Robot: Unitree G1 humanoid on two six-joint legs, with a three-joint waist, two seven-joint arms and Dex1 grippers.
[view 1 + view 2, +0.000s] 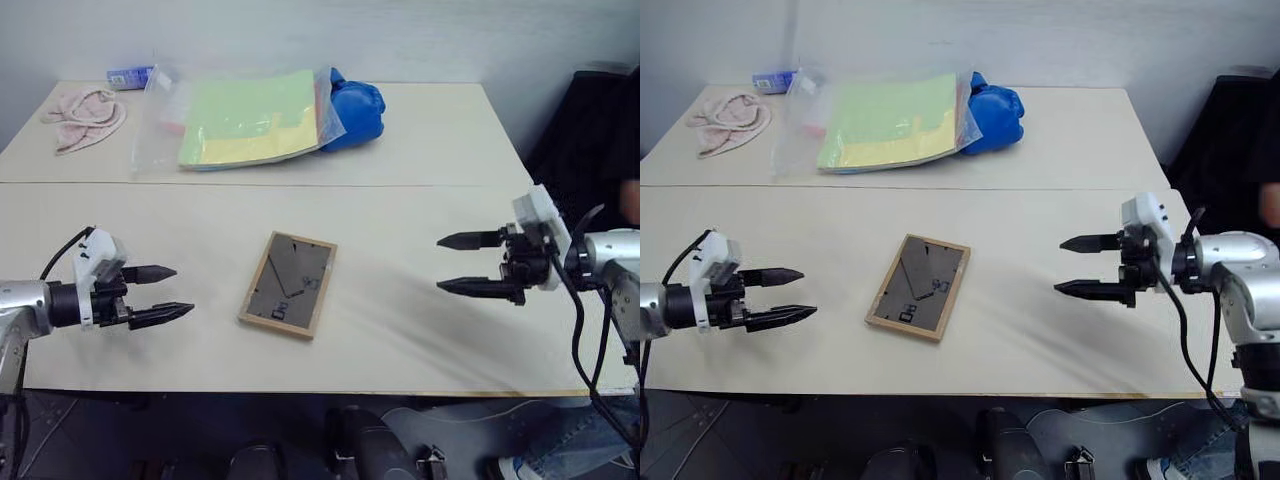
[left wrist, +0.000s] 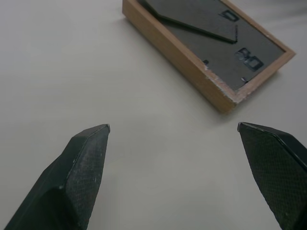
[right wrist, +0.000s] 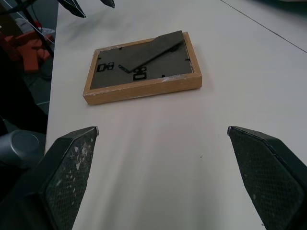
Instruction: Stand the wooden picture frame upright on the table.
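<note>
The wooden picture frame (image 1: 289, 284) lies flat and face down on the cream table (image 1: 400, 330), near its front edge, with its dark back panel and folded stand showing. My left gripper (image 1: 168, 292) hovers open to the left of the frame, fingers pointing toward it. My right gripper (image 1: 450, 264) hovers open to the right of the frame, pointing back at it. Both are clear of the frame, with bare tabletop between. The left wrist view shows the frame's corner (image 2: 225, 52) ahead of the spread fingers. In the right wrist view the whole frame (image 3: 143, 67) lies ahead.
At the back of the table sit a clear plastic bag of coloured paper (image 1: 250, 118), a blue boxing glove (image 1: 355, 112), a pink cloth (image 1: 85, 115) and a small blue packet (image 1: 130, 76). A dark chair (image 1: 590, 130) stands at the right.
</note>
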